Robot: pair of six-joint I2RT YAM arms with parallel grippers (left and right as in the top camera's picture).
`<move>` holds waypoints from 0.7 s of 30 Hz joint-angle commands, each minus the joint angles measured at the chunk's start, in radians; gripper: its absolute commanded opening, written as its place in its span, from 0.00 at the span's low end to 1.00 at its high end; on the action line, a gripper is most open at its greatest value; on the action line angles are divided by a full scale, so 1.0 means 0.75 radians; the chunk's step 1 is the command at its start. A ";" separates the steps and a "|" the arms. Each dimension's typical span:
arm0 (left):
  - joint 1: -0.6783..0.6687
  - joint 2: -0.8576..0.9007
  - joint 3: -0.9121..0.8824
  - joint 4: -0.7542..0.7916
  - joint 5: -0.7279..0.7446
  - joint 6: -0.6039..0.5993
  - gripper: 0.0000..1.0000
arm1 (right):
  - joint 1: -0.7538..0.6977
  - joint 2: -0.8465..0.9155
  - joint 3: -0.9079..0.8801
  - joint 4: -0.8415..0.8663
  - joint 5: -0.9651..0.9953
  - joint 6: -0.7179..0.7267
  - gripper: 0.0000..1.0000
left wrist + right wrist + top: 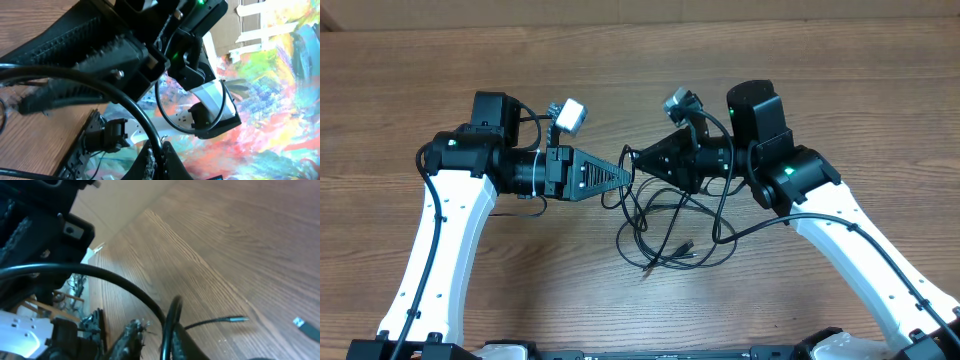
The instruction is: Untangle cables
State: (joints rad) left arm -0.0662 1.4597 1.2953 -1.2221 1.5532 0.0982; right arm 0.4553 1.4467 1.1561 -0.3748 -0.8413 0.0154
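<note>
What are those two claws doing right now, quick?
Left gripper: closed, pinching a strand of the thin black cables.
Right gripper: cannot be told whether open or closed.

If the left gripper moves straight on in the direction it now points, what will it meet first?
Most likely the right gripper. The left gripper points right and the two tips almost meet, with the cables hanging just below them. The right tip sits slightly off that line, and their heights are unclear.

Overhead: cables [665,235] are passing beneath the almost touching tips of the left gripper [626,172] and right gripper [634,158], which are hiding any grip. Plug ends [688,245] are showing too small to identify. Right wrist: fingers [131,340] are blurring and running off the bottom edge.
</note>
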 commanded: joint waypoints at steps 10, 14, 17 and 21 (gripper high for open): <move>-0.010 -0.011 -0.003 0.004 0.036 -0.047 0.04 | 0.129 0.005 0.001 0.028 0.340 -0.027 0.24; -0.010 -0.011 -0.003 0.004 0.036 -0.047 0.05 | 0.135 0.022 0.001 0.102 0.417 -0.021 0.29; -0.010 -0.011 -0.003 -0.003 0.036 -0.047 0.05 | 0.135 0.050 0.001 0.127 0.402 -0.017 0.31; -0.010 -0.011 -0.003 -0.005 0.036 -0.047 0.04 | 0.135 0.087 0.001 0.130 0.357 -0.017 0.29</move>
State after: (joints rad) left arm -0.0662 1.4597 1.2953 -1.2243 1.5532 0.0761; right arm 0.5514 1.4876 1.1561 -0.2844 -0.5690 0.0002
